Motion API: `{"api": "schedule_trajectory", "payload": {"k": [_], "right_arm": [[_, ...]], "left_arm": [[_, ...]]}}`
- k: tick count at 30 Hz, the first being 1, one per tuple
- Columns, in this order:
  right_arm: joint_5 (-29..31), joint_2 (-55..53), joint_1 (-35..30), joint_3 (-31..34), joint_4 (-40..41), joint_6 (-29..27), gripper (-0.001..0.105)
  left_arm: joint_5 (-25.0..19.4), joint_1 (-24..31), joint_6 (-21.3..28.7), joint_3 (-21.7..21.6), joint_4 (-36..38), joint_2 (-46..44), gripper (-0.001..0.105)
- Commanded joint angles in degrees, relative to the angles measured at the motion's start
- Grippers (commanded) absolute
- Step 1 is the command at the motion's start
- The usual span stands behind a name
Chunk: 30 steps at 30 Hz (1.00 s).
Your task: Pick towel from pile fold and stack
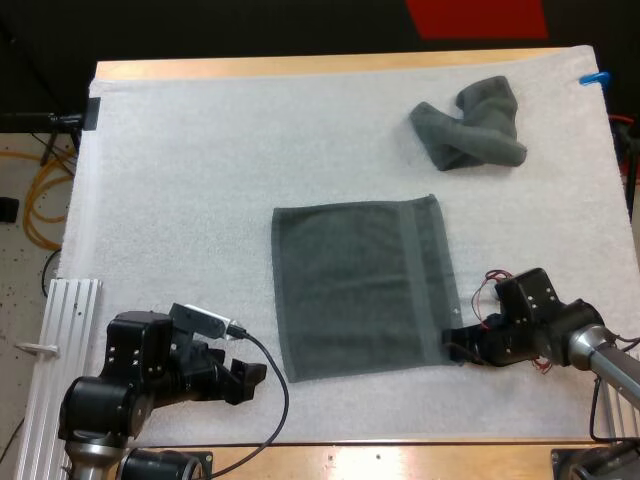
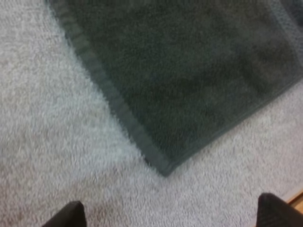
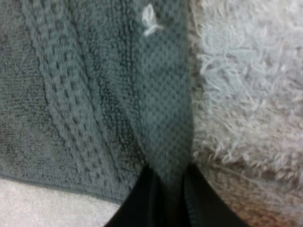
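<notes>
Flat towel (image 1: 360, 285) lies spread on the mat (image 1: 200, 150), mid-table twd the near right. Crumpled towel (image 1: 472, 125) sits well apart, by the table's (image 1: 300, 68) far right corner. Right end effector (image 1: 458, 345) is at the flat towel's near right corner, fingers (image 3: 137, 203) pinching the hem from both sides. Left end effector (image 1: 245, 380) hovers near the table's near left corner, its fingers spread and clear of cloth, just short of the towel's near left corner.

Risks, my read: only one corner is gripped. If R lifts or drags before L has its corner, the towel prob. skews or bunches, giving a crooked fold. R's bite looks thin, right at the hem, so cloth could slip out under pull. L has to come in low on a flat corner; it could shove & wrinkle it, or catch mat fuzz w/ the cloth.

Views: high view gives the whole layout (both arms, both towels, L's gap to the corner), but R's fingertips are hidden under its wrist. Right wrist view shows the pinch itself, plus the weave and a small white fleck (image 3: 150, 21) on the cloth. Left wrist view shows the near left corner lying flat, untouched, ahead of the spread fingers.
</notes>
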Motion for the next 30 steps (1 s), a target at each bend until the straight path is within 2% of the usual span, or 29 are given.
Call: {"api": "schedule_trajectory", "payload": {"k": [1, 4, 9, 14, 20, 27, 30], "right_arm": [[-0.1, 0.5, 0.0, 0.7, 1.2, 0.1, 0.0], [-0.1, 0.5, 0.0, 0.7, 1.2, 0.1, 0.0], [-0.1, 0.5, 0.0, 0.7, 1.4, 0.1, 0.0], [-0.3, 0.5, 0.0, 0.7, 1.5, 0.1, 0.0], [-0.3, 0.5, 0.0, 0.7, 1.5, 0.1, 0.0], [-0.3, 0.5, 0.0, 0.7, 1.5, 0.1, 0.0], [-0.3, 0.5, 0.0, 0.7, 1.5, 0.1, 0.0]], "left_arm": [[0.7, -0.9, -0.5, -0.2, -1.3, -0.2, 0.069], [0.7, -4.3, -1.1, -0.2, -3.4, 1.2, 0.069], [-1.8, -9.9, -9.9, -0.2, -7.9, 7.7, 0.069], [-2.5, -10.6, -15.4, -0.2, -12.2, 16.9, 0.069], [1.5, -10.6, -15.8, -0.2, -16.1, 28.5, 0.069], [3.8, -10.6, -14.9, -0.2, -24.0, 37.8, 0.069], [3.8, -10.6, -15.4, -0.2, -24.5, 40.3, 0.069]]}}
